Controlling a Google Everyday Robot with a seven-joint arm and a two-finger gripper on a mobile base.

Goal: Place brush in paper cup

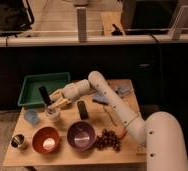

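The brush is a slim black oblong, tilted nearly upright, held at its lower end by my gripper, which is shut on it. The gripper hangs just above the paper cup, a short cream-white cup at the left of the wooden table. The brush's lower end is close over the cup's rim; its top leans left, in front of the green tray.
A green tray lies at the back left. A thicker black oblong stands right of the cup. A pale blue cup, metal cup, orange bowl, purple bowl and grapes lie in front.
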